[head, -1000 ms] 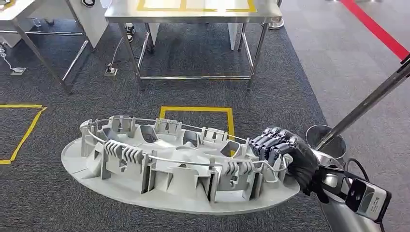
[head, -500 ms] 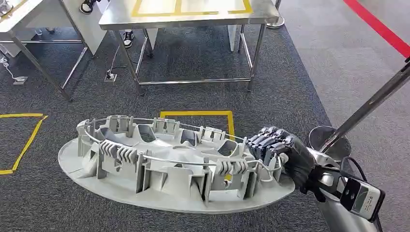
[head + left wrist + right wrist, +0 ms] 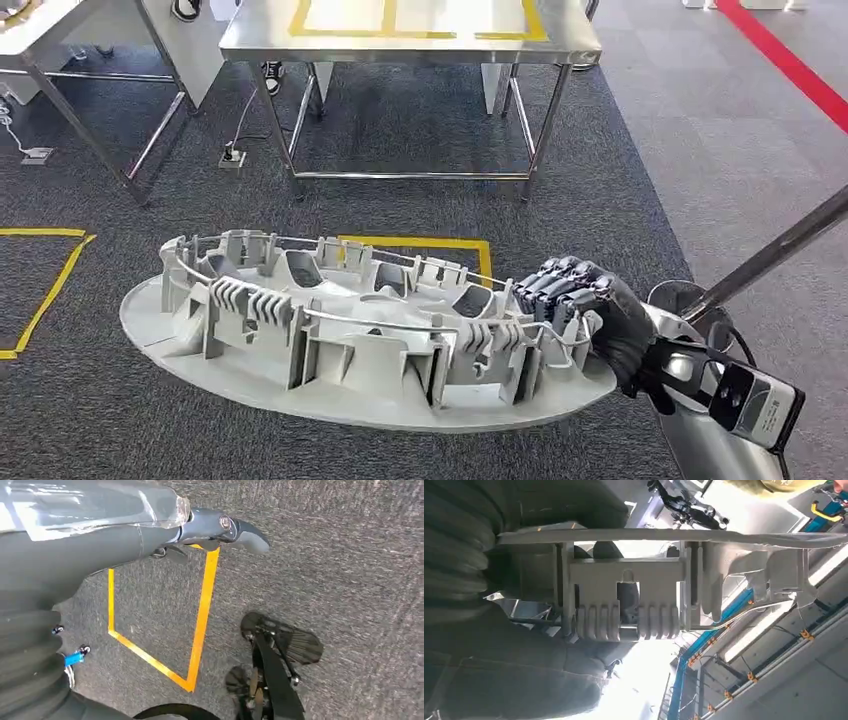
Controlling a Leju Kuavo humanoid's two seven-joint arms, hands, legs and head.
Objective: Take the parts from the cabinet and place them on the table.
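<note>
Carrying phase, seen from the head camera. The right hand (image 3: 590,318) clamps the right end of the part (image 3: 350,335), a long grey oval moulding with upright ribs and a thin wire (image 3: 400,326) running along them; its dark fingers (image 3: 555,285) are curled together over the ribbed edge. The grip sits at one extreme, so the part juts out leftward as a cantilever, held roughly level above the grey carpet (image 3: 420,210) and touching nothing else. Judged from this, the one-ended hold keeps the ribbed face upward and the flat base ready to be set down.

The steel table (image 3: 410,45) stands far ahead, its top marked with yellow tape; it is well apart from the part, so the placing step appears not yet begun. A yellow floor square (image 3: 480,250) lies on the carpet, partly behind the part.

The left hand (image 3: 220,527) hangs beside the body over the carpet; whether its fingers are apart or together cannot be told.
</note>
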